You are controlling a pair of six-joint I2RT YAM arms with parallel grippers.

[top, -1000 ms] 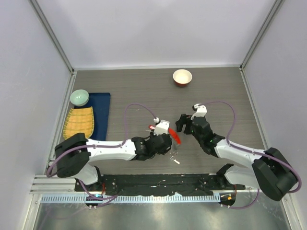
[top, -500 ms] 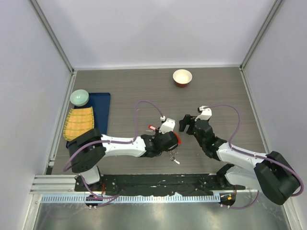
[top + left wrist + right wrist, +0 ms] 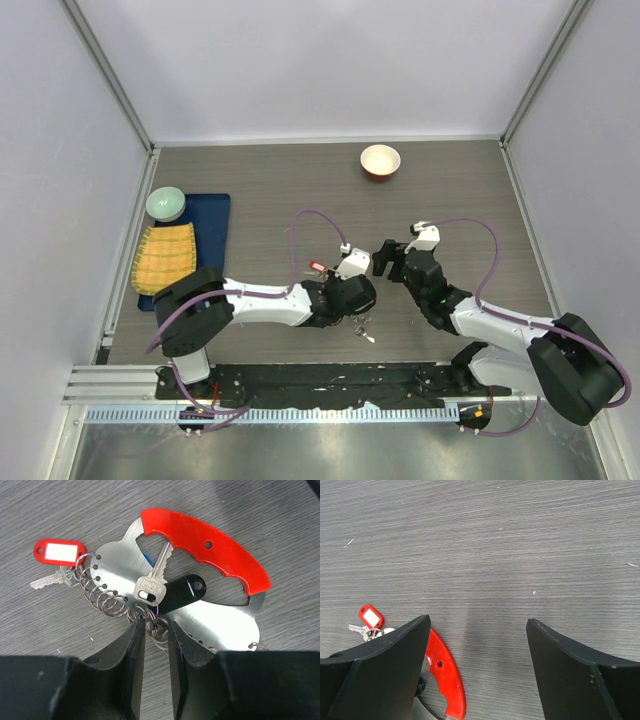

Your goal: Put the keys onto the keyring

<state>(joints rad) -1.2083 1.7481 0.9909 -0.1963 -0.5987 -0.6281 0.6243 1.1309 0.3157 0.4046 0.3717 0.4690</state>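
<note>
Keyring: the keyring point(image 3: 210, 547), a red curved grip joined to a silvery plate edged with small wire rings, was seen lying flat on the grey wood-grain surface point(image 3: 280, 510). In the top view it was placed toward the 6 o'clock edge, between the two wrists, and was largely covered by the left one.
Silver key: a silver key point(image 3: 151, 586) was laid across the plate, with its blade pointed to 12 o'clock under the red grip and its head at the ringed edge.
Black oval tag: a black oval tag point(image 3: 182, 594) was laid on the plate, just at 3 o'clock of that key's head.
Red tag: a red tag point(image 3: 58, 551) with a white label was found on the surface at 9 o'clock of the plate. A small silver key point(image 3: 46, 582) lay just at its 7 o'clock, and both were gathered at an outer ring.
Blue piece: only a sliver of a blue piece point(image 3: 147, 558) was shown beside the silver key's blade.
Left fingers: the left fingers point(image 3: 131, 670) were drawn nearly together, with a narrow gap left between them. The rings at the plate's 6 o'clock edge sat at the mouth of that gap; whether they were pinched could not be told.
Right fingers: the right fingers point(image 3: 385, 660) were held wide apart, with part of the keyring and bare surface seen between them, at 3 o'clock of the keyring in the top view.
Bowl: a red-rimmed white bowl point(image 3: 380, 160) was set toward 12 o'clock, well apart from the keyring.
Tray: a blue tray point(image 3: 212, 215) was placed at 9 o'clock, with a green bowl point(image 3: 166, 203) and a yellow cloth point(image 3: 166, 255) carried on it.
</note>
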